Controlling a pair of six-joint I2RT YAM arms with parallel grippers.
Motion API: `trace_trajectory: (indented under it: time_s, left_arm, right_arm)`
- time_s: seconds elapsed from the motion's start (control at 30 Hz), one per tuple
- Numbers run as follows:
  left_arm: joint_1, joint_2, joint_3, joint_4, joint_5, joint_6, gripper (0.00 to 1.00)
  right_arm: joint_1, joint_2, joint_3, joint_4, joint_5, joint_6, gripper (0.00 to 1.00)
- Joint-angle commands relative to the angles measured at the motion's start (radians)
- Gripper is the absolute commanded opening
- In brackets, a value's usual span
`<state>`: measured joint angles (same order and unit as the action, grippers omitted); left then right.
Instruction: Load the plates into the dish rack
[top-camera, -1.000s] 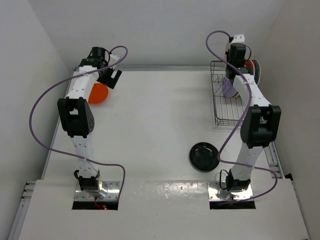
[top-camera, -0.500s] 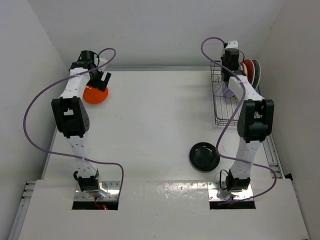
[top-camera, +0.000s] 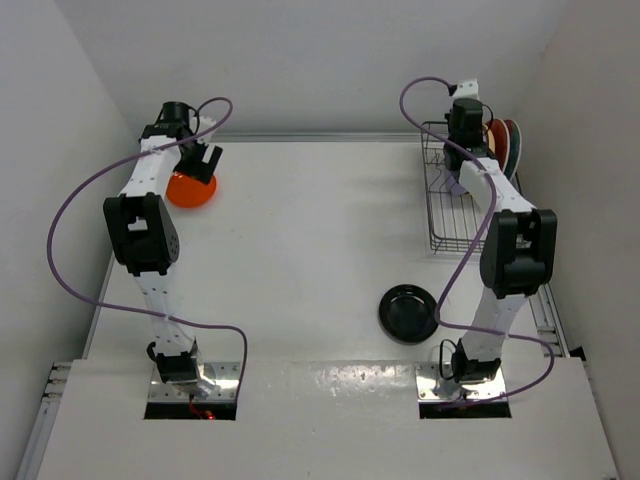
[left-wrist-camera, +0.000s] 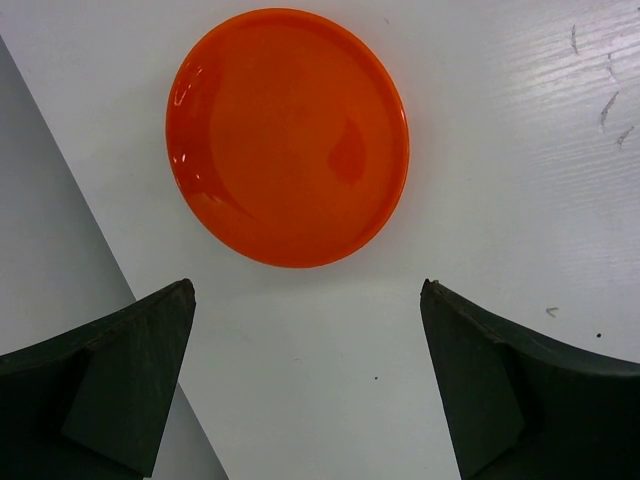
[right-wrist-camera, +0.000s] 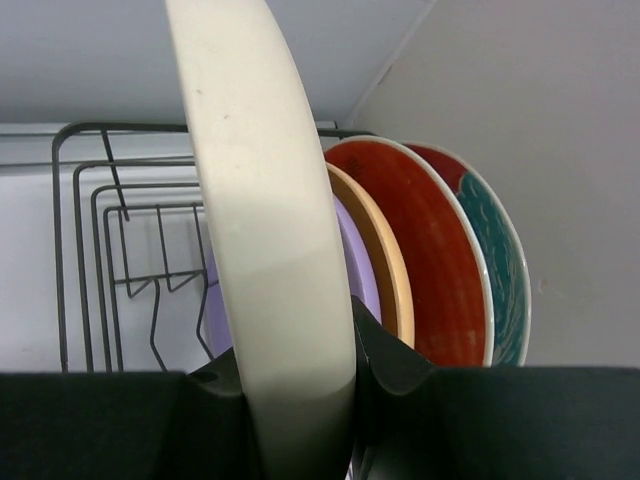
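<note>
The small orange plate lies flat at the table's far left and fills the upper half of the left wrist view. My left gripper hangs over its near edge, open and empty. My right gripper is shut on the cream-white plate, held on edge over the dish rack. Behind it in the rack stand the lavender plate, the pale yellow plate, a red plate and a teal and red plate. The small black plate lies flat near the right arm's base.
The rack stands against the right wall at the far right corner, its near slots with bare prongs. The left wall runs close beside the orange plate. Purple cables loop off both arms.
My left gripper has swung left to hang over the orange plate. My right gripper has stayed over the rack with the cream-white plate.
</note>
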<state>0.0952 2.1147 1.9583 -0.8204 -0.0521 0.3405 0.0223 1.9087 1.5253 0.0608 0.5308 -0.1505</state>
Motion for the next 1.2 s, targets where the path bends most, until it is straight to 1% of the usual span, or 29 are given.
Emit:
trace_trajectory:
  time_s: [0.0, 0.23, 0.4, 0.43, 0.47, 0.5, 0.53, 0.6, 0.63, 0.7, 0.73, 0.77, 0.83, 0.87, 0.93, 0.97, 1.0, 1.1, 1.17]
  left_arm:
    - [0.017, -0.053, -0.002, 0.021, -0.018, 0.009, 1.00]
    - [0.035, -0.053, -0.012, 0.021, -0.018, 0.009, 1.00]
    - [0.073, -0.026, -0.021, 0.021, 0.006, -0.001, 1.00]
    - [0.089, -0.013, -0.021, 0.021, 0.015, -0.015, 1.00]
    - [0.103, -0.013, -0.021, 0.021, 0.015, -0.015, 1.00]
    - [0.103, -0.013, -0.021, 0.021, 0.038, -0.024, 1.00]
    - [0.127, -0.004, -0.030, 0.021, 0.049, -0.034, 1.00]
    - [0.149, 0.016, -0.030, 0.021, 0.089, -0.049, 1.00]
    - [0.159, 0.028, -0.030, 0.021, 0.104, -0.060, 1.00]
    - [0.201, 0.073, -0.004, 0.021, 0.144, -0.112, 1.00]
    - [0.213, 0.091, 0.017, 0.021, 0.205, -0.130, 1.00]
    - [0.224, 0.112, 0.030, 0.021, 0.236, -0.144, 1.00]
    - [0.242, 0.174, 0.053, 0.021, 0.253, -0.185, 1.00]
    - [0.242, 0.194, 0.079, 0.021, 0.253, -0.199, 1.00]
    - [0.252, 0.234, 0.088, 0.021, 0.267, -0.222, 1.00]
    - [0.261, 0.234, 0.099, 0.021, 0.279, -0.238, 1.00]
    - [0.261, 0.246, 0.099, 0.021, 0.288, -0.247, 1.00]
    - [0.271, 0.269, 0.099, 0.058, 0.345, -0.267, 1.00]
    - [0.284, 0.297, 0.117, 0.067, 0.401, -0.282, 0.98]
  right_arm:
    - [-0.001, -0.040, -0.027, 0.040, -0.008, 0.012, 0.00]
    - [-0.018, 0.016, -0.047, -0.026, -0.054, 0.094, 0.00]
    - [-0.021, 0.071, 0.001, -0.105, -0.081, 0.175, 0.00]
    - [-0.018, 0.076, 0.009, -0.133, -0.081, 0.177, 0.04]
    - [-0.018, 0.079, 0.024, -0.142, -0.083, 0.181, 0.09]
    - [-0.045, 0.084, 0.027, -0.159, -0.084, 0.184, 0.18]
    - [-0.044, 0.084, 0.039, -0.167, -0.094, 0.186, 0.35]
    - [-0.045, 0.075, 0.044, -0.188, -0.098, 0.189, 0.60]
    - [-0.045, 0.066, 0.053, -0.199, -0.106, 0.190, 0.70]
    - [-0.045, 0.055, 0.068, -0.213, -0.124, 0.187, 0.75]
    - [-0.044, 0.037, 0.078, -0.223, -0.130, 0.181, 0.81]
    - [-0.039, 0.029, 0.082, -0.226, -0.140, 0.177, 0.83]
    - [-0.030, 0.004, 0.104, -0.246, -0.144, 0.161, 0.88]
    - [-0.030, -0.005, 0.108, -0.246, -0.143, 0.161, 0.88]
    - [-0.030, -0.043, 0.111, -0.253, -0.146, 0.164, 0.91]
    - [0.006, -0.054, 0.108, -0.253, -0.152, 0.167, 0.93]
    - [0.008, -0.083, 0.098, -0.254, -0.156, 0.176, 0.93]
    - [0.027, -0.154, 0.073, -0.277, -0.205, 0.195, 0.94]
    - [0.047, -0.209, 0.026, -0.276, -0.235, 0.198, 0.94]
